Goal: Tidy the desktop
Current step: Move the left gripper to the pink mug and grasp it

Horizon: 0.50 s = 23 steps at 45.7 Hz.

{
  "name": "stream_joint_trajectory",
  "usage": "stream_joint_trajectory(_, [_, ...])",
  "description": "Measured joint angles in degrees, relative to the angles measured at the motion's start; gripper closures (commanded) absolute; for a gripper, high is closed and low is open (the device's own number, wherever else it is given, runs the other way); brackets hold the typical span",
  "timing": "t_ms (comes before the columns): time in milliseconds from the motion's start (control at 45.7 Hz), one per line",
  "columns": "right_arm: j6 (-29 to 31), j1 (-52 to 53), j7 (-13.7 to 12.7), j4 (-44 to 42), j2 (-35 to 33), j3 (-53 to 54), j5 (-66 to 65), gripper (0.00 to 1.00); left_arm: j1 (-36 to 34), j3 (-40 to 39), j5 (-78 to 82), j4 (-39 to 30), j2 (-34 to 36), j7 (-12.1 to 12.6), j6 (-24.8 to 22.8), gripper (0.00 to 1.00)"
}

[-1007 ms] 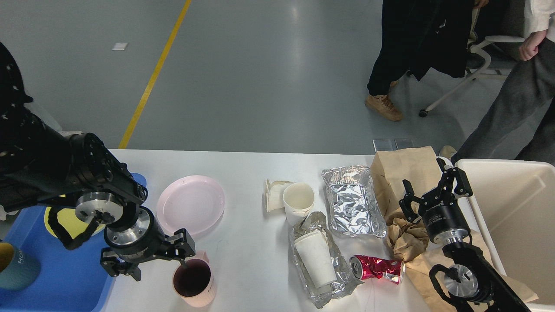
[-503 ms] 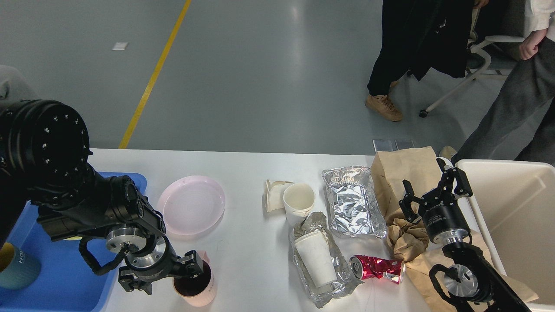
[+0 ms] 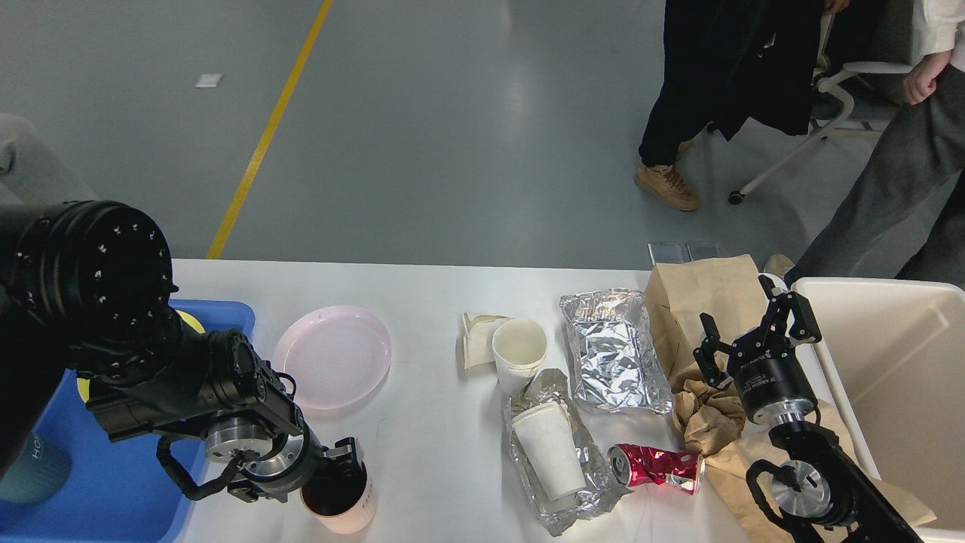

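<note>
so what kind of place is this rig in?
Likely a lab or workshop floor, not a home: smooth grey floor with a yellow line, an office chair, and people standing by a staged white table.

A pink plate (image 3: pixel 332 356) is seen near a blue tray (image 3: pixel 113 483). A pink cup (image 3: pixel 343 504) is seen at the front, just beside the tray. Two white paper cups (image 3: pixel 519 348) are seen in the middle, one of them lying on crumpled foil (image 3: pixel 562 490). A shiny foil tray (image 3: pixel 614 351) is placed next to a brown paper bag (image 3: pixel 705 298). A squashed red can (image 3: pixel 654 466) is seen lying on its side. A cream bin (image 3: pixel 897 377) is seen at the right.
</note>
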Motion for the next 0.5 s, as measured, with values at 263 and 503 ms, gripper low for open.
stream_joint_trajectory(263, [0.00, 0.00, 0.00, 0.00, 0.00, 0.00, 0.01, 0.00, 0.09, -0.19, 1.16, -0.08, 0.14, 0.52, -1.86, 0.86])
stream_joint_trajectory(503, [0.00, 0.00, 0.00, 0.00, 0.00, 0.00, 0.01, 0.00, -0.05, -0.06, 3.82, 0.02, 0.55, 0.79, -6.75, 0.99])
